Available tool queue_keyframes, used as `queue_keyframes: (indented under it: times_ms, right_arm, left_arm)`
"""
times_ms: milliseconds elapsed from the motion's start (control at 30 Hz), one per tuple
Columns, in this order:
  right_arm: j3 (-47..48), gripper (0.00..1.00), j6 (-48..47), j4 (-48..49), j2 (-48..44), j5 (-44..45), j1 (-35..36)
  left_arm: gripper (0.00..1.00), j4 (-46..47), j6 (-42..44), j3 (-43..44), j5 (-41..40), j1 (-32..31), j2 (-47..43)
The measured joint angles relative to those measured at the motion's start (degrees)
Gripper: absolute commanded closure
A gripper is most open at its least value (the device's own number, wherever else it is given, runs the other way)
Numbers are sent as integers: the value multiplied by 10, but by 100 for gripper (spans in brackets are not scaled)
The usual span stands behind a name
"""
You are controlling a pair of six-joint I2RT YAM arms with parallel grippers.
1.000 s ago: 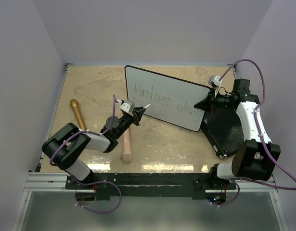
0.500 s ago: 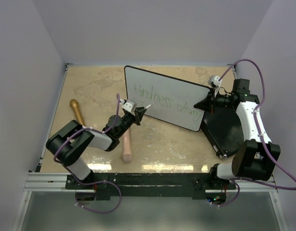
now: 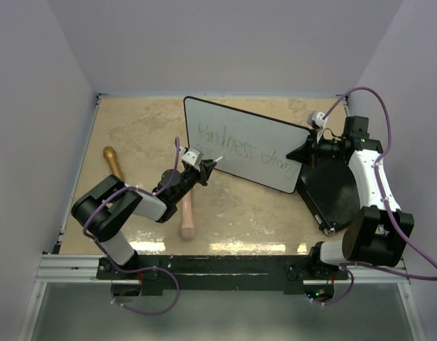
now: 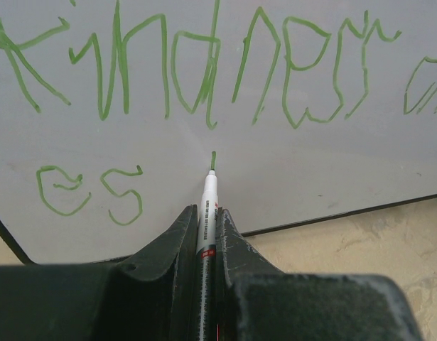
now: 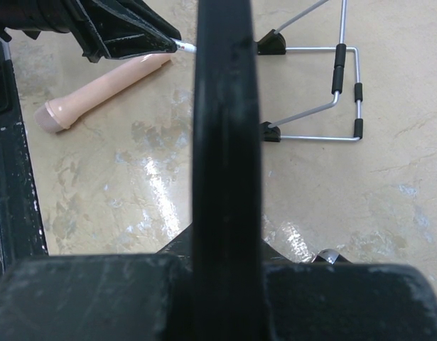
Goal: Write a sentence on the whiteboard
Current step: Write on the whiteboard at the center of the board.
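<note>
- Over the last second my left arm's elbow and forearm swing toward the middle of the table [image 3: 133, 128], and the left gripper [image 3: 206, 166] creeps a touch along the lower line of writing; the whiteboard [image 3: 246, 124] and the right arm sit where they were
- Left gripper, from its wrist camera: jaws clamped tight on a green marker [image 4: 209, 195], nib at the foot of a short fresh upright stroke
- Sentence [image 4: 204, 78] so far: "kindness" and the start of "changes" on the top line, "es" at the lower left, then that lone stroke just right of it
- I judge the stroke to be the opening of the last word, so the writing is well along but not finished
- Right gripper [image 3: 310, 148]: closed on the black rim at the board's right end, steadying it
- Whiteboard: propped up at a lean in the middle of the table, face toward my left arm, a wire stand [image 5: 332, 92] behind it
- Black flat case [image 3: 335, 188] lies under the right arm; a pink cylinder [image 3: 187, 209] and a golden-brown one [image 3: 115, 165] lie on the table near the left arm, both untouched
- Risk, as I read it: any slip in the rim grip would smear the next letters
</note>
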Motion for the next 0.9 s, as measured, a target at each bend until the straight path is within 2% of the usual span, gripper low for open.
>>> queue_keyframes:
  times_ms: [900]
  right_arm:
    - [0,100,-3,3,0,0,0]
  left_arm:
    - [100,-19,-2,3,28,3,33]
